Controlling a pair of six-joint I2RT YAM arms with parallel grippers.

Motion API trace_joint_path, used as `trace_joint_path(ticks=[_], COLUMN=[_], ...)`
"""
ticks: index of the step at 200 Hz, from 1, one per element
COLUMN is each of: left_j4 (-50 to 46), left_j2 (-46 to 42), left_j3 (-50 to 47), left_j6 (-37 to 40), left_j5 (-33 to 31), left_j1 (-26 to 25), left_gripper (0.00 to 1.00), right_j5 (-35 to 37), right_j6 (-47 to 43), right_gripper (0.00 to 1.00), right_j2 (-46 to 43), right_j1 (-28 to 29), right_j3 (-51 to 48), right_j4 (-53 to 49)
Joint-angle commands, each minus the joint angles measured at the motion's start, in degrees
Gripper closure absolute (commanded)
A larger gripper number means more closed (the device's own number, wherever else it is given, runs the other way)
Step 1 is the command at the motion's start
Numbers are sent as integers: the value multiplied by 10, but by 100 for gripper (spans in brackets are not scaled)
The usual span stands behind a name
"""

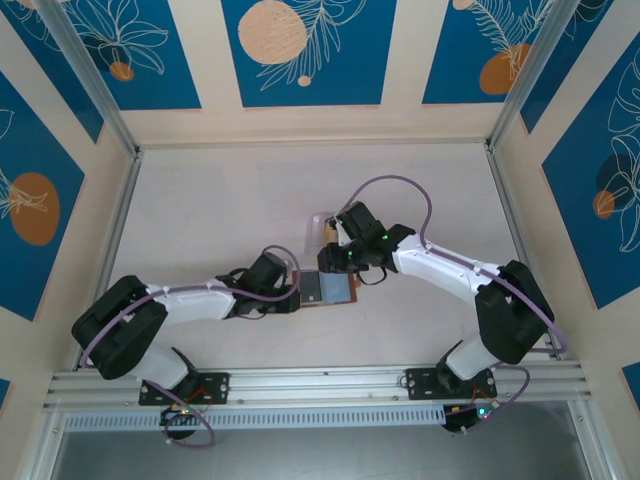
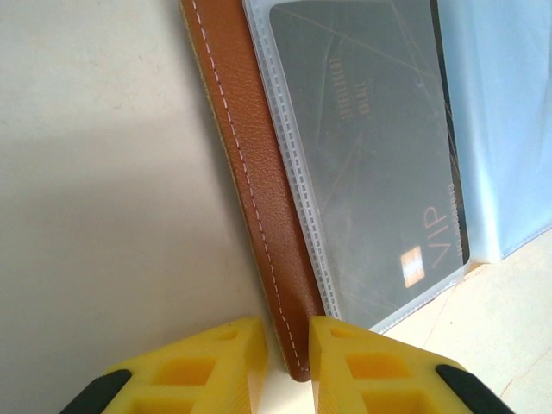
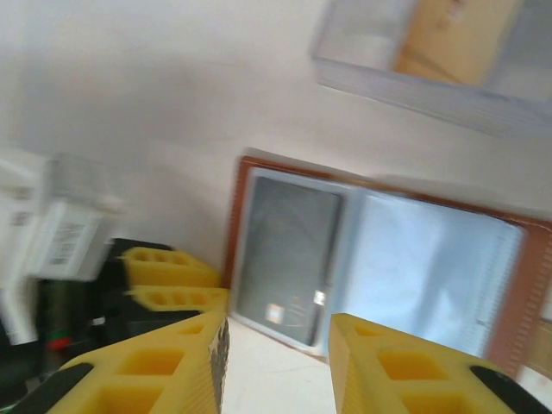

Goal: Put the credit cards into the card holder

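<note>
Left tool [image 2: 285, 345], yellow-fingered, is clamped on the stitched edge of the reddish-brown leather folding card holder [image 2: 250, 172], to my eye to pin it flat and open so it will not slide while cards go in. That card holder lies spread on the pale surface [image 2: 103, 172], its clear pocketed pages facing up. One dark grey card [image 2: 371, 147] marked VIP already sits inside the pocket nearest the pinched edge; the page beside it looks empty. Just beyond the holder's far side stands a clear plastic box [image 3: 414, 60] with a tan card [image 3: 457, 34] in it, presumably next to be fetched. Over the holder's far side hangs the right tool [image 3: 276, 345], released, fingers spread and carrying nothing.
</note>
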Motion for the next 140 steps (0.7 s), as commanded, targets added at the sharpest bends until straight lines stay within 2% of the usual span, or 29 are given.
trace_joint_path(ticks=[1,58,107,140], left_j4=[-75,-61,-58,-58], left_j2=[11,33,41,42], left_j3=[-25,-24,-23,-22], left_j6=[3,1,3,3], left_j5=[-19,-11,-9,-9], left_j1=[-4,-4,-4,-4], left_gripper=[77,77,77,76], right_j5=[58,151,171,174], right_j6=[-11,-44,-65,-60], right_gripper=[63,59,59,65], right_j2=[29,129,187,207], right_j1=[6,16,19,30], right_j3=[0,69,94,84], right_j4=[-31,-62,-51,-44])
